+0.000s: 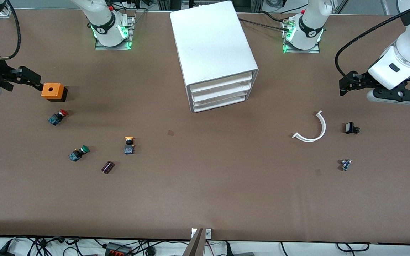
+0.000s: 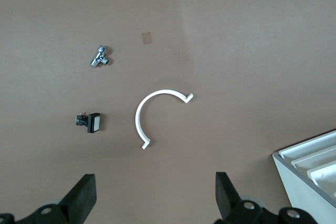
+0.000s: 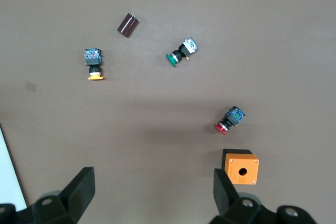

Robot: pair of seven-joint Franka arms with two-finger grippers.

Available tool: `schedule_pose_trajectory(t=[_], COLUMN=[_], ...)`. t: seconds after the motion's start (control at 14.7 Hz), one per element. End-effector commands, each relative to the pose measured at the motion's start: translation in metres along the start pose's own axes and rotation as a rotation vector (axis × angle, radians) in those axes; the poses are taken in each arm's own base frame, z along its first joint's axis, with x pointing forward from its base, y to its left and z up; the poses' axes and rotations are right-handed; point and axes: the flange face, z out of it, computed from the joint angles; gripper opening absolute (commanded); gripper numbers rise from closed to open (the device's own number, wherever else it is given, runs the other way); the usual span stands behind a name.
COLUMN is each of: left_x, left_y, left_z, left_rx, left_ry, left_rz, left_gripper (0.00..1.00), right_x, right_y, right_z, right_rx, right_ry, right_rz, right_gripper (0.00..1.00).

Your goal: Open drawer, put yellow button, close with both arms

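Note:
The white cabinet [image 1: 212, 46] stands at the middle of the table near the arms' bases. Its top drawer [image 1: 221, 83] is shut, like the two below it. The yellow button [image 1: 129, 145] stands on the table toward the right arm's end, and also shows in the right wrist view [image 3: 94, 63]. My right gripper [image 1: 36, 80] is open and empty, over the table beside an orange box [image 1: 53, 91]; its jaws [image 3: 152, 190] are wide apart. My left gripper [image 1: 347, 85] is open and empty [image 2: 155, 192] over the left arm's end of the table.
A red-capped switch [image 1: 57, 117], a green-capped switch [image 1: 78, 153] and a dark cylinder [image 1: 107, 167] lie near the yellow button. A white curved strip [image 1: 311, 129], a small black part [image 1: 351, 128] and a small metal part [image 1: 345, 164] lie toward the left arm's end.

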Motion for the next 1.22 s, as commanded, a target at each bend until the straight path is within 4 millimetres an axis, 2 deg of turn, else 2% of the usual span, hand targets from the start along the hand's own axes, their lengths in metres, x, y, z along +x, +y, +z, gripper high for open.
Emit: schedule_pose_trajectory(t=[0.0,0.54,0.88,1.09,1.15], left_x=[-0.006,-0.007,-0.006,-0.01,-0.01], left_y=[-0.001,-0.001,-0.001,0.001,0.002], left_z=[-0.007,-0.007,-0.007,-0.005,-0.007], left_rx=[-0.008,-0.008,-0.009,-0.016,-0.017], left_ry=[0.002,0.0,-0.001,-0.032,-0.053], left_rz=[0.016,0.014,0.002,0.003,0.006], left_gripper=[1.0,1.0,1.0,1.0,1.0], right_x=[-0.002,0.001,0.002,0.013,0.02], right_y=[-0.001,-0.003,0.0,-0.003,-0.006], right_z=[-0.007,-0.011,-0.006,0.012,0.025], right_rx=[-0.014,-0.015,-0.015,-0.015,-0.012], right_ry=[0.01,0.02,0.008,-0.016,-0.03], right_rz=[-0.005,-0.008,-0.002,0.003,-0.006], right_gripper=[1.0,1.0,1.0,1.0,1.0])
